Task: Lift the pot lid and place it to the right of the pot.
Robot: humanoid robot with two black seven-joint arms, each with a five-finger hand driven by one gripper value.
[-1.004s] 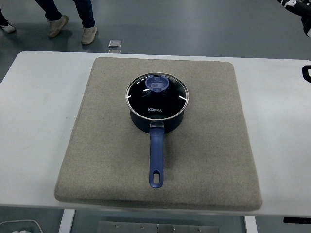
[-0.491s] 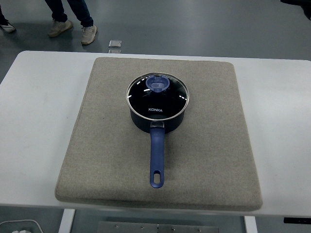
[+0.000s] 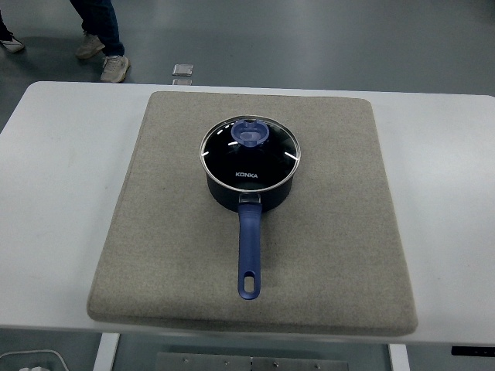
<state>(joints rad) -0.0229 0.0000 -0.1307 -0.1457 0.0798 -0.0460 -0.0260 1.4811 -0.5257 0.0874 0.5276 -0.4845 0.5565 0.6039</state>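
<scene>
Currently neither of the robot's hands nor any part of its arms appears in the head view, so the state of the fingers cannot be told from it.

The dark blue round saucepan [image 3: 249,189] stands upright on the grey-beige square fabric mat [image 3: 162,232], slightly above the mat's centre. The round glass lid with a metal rim [image 3: 232,158] sits closed and level on the saucepan, covering its full opening. A blue plastic knob [image 3: 250,133] is fixed toward the far side of the lid. White lettering reading KONKA is visible on the near part of the glass.

The long blue straight handle [image 3: 248,251] extends from the saucepan's near wall toward the table's near edge, lying just over the mat. Its free end carries an oval hanging hole and stops short of the mat's near border.

The mat lies flat on the white rectangular table [image 3: 54,193], with bare table surface showing on the left, right and far sides. The mat area to the right of the saucepan is unoccupied fabric.

Beyond the table's far edge, on the grey floor, a person's legs and light-coloured shoes [image 3: 104,56] show at the top left, and a small clear square object [image 3: 183,69] lies on the floor near them.
</scene>
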